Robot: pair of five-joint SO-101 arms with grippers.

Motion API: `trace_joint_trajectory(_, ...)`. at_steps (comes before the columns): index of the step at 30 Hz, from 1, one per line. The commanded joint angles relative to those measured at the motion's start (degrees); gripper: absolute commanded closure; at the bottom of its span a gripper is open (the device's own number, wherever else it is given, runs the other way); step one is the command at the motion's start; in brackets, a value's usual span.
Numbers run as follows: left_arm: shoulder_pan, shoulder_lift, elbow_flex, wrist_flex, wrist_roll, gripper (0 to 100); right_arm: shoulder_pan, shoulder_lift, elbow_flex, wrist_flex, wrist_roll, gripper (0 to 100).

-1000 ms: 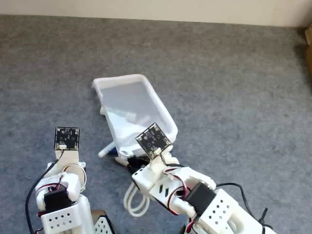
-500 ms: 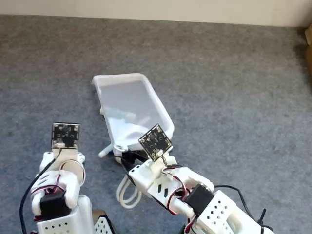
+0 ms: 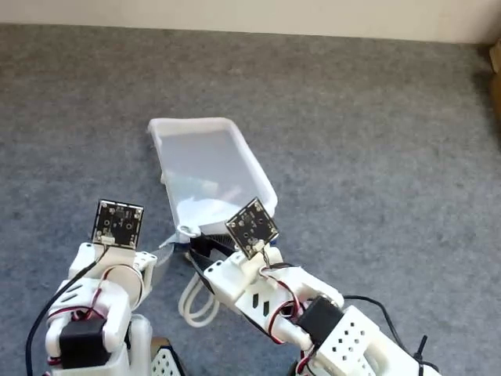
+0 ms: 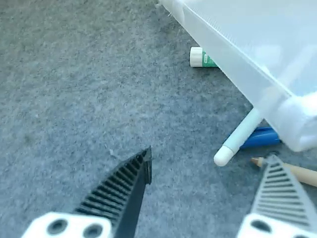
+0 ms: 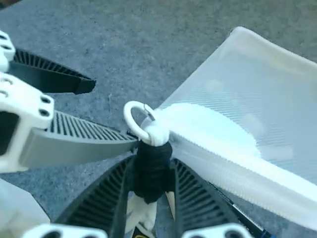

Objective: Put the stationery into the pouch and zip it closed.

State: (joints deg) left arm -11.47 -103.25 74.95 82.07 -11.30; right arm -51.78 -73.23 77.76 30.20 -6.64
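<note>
The translucent white pouch (image 3: 210,168) lies on the grey carpet, its near end lifted. My right gripper (image 5: 151,171) is shut on the black tab at that end, just below the zipper's ring pull (image 5: 135,117). My left gripper (image 4: 208,191) hangs open above the carpet beside the same end; it also appears as two spread fingers (image 5: 74,139) in the right wrist view. Beside and partly under the pouch (image 4: 257,54) lie a glue stick (image 4: 202,57), a white pen (image 4: 240,136), a blue pen (image 4: 261,138) and a pencil (image 4: 294,172).
Grey carpet (image 3: 376,133) stretches open to the far side and the right of the pouch. A white cable loop (image 3: 196,301) hangs beside the right arm near the front edge. A pale wall strip (image 3: 250,12) runs along the back.
My left arm has moved right and forward, closer to the pouch's near end, now covering the pens in the high view. The right gripper drew the pouch end slightly left and up.
</note>
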Motion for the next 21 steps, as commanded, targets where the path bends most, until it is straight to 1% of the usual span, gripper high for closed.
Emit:
trace_joint_trajectory(1,2.86,-0.13,-5.32,1.76,-0.09,66,0.84,-1.1,-0.66,-2.15,0.7,99.4)
trace_joint_trajectory(3,3.82,-0.13,-6.02,1.85,0.0,66,0.84,-1.1,-0.66,-2.15,0.7,99.4)
trace_joint_trajectory(7,4.88,-0.13,-8.04,1.58,4.48,66,0.75,-1.1,-0.57,-2.07,0.7,99.4)
trace_joint_trajectory(9,5.58,-0.13,-7.96,0.62,5.19,66,0.75,-1.1,-0.48,-1.98,0.7,99.4)
trace_joint_trajectory(13,5.93,-0.13,-6.11,-2.81,5.19,66,0.75,-1.1,-0.48,-1.8,0.7,99.4)
trace_joint_trajectory(19,5.58,-0.13,1.19,-10.11,5.19,66,0.66,-1.1,-0.48,-1.71,0.62,99.4)
trace_joint_trajectory(21,5.58,-0.13,2.33,-11.16,5.19,66,0.66,-1.1,-0.48,-1.71,0.62,99.4)
